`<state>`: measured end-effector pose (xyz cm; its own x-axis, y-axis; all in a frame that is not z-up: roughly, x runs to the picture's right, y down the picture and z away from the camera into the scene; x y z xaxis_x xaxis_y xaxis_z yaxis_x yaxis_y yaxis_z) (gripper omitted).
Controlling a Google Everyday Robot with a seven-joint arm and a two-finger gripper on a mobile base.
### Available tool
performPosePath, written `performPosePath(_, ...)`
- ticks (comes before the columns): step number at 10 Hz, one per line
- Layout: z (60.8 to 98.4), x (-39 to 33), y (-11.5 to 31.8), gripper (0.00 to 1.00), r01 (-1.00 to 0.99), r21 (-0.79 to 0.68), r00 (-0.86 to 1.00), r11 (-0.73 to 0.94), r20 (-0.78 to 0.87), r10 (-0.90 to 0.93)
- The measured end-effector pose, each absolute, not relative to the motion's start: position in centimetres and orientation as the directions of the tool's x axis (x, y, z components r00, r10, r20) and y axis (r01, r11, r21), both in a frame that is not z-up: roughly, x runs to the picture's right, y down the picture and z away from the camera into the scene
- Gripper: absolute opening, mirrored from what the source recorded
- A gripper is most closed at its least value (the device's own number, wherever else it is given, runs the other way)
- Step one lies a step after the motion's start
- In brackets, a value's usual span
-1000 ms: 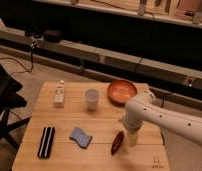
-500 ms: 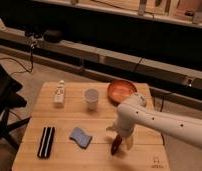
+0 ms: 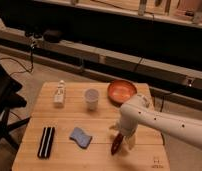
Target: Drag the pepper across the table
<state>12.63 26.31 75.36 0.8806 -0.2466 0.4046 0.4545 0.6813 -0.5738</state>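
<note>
The pepper (image 3: 116, 144) is a slim dark red chili lying on the light wooden table (image 3: 69, 117) near its front right part, pointing toward the front edge. My gripper (image 3: 122, 140) hangs from the white arm (image 3: 159, 122) that comes in from the right. It stands right over the pepper's upper end, a little above the tabletop, and partly hides it. I cannot see whether it touches the pepper.
An orange bowl (image 3: 121, 90) sits at the back right, a white cup (image 3: 91, 98) at the back middle, a small white bottle (image 3: 59, 93) at the back left. A blue sponge (image 3: 80, 137) and a black striped bar (image 3: 46, 142) lie at the front left.
The arm has swung left and toward the front. The gripper went from beside the pepper to over its upper end. The pepper has not moved.
</note>
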Motion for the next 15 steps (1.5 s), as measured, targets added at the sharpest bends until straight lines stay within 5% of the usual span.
performPosePath(5, 76.0, 12.2, 27.1, 0.8, 0.634, -0.475, 0.762, 0.61, 0.522, -0.384)
performPosePath(10, 76.4, 12.5, 27.7, 0.8, 0.427, -0.592, 0.894, 0.683, 0.391, -0.22)
performPosePath(15, 76.9, 12.7, 28.1, 0.8, 0.603, -0.5, 0.785, 0.621, 0.51, -0.352)
